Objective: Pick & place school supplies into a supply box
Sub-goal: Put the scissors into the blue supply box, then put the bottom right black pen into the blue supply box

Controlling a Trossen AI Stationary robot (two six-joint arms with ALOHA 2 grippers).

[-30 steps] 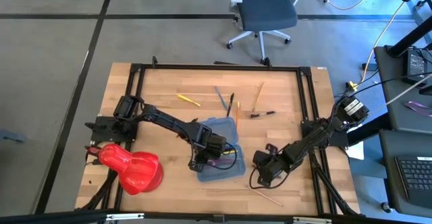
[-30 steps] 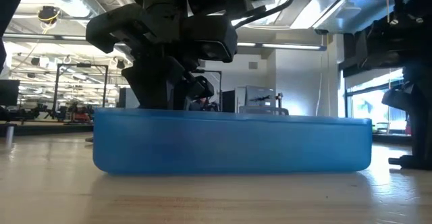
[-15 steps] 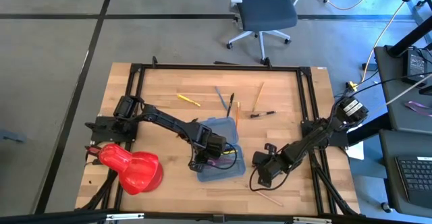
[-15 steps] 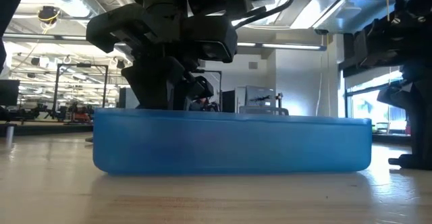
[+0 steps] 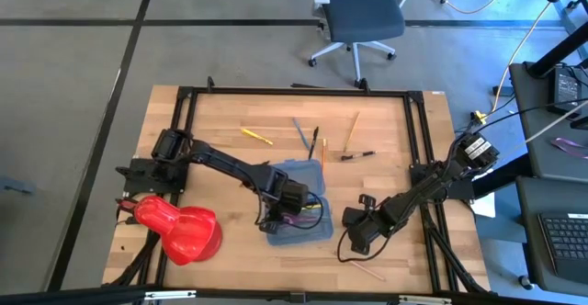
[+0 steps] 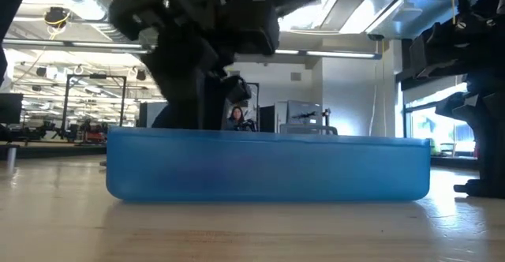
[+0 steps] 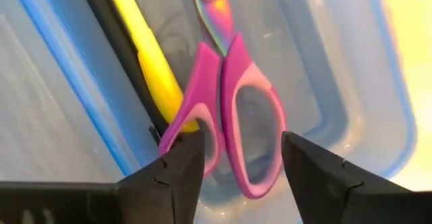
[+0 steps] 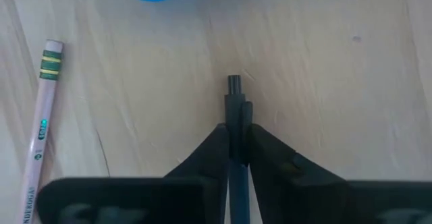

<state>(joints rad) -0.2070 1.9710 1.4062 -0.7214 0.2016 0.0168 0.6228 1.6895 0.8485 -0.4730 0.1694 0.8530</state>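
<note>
While spread wide over purple scissors (image 7: 233,109) lying inside the blue box (image 5: 299,204) mid-surface, left pincer (image 7: 239,158) apparently getting ready to grasp; right pincer (image 8: 235,146) nearby, pinching a dark pen (image 8: 234,106) for boxing.

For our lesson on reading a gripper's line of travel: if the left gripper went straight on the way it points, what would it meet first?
Most likely the purple-handled scissors, lying in the supply box directly ahead of the open left gripper; depth is hard to judge.
</note>
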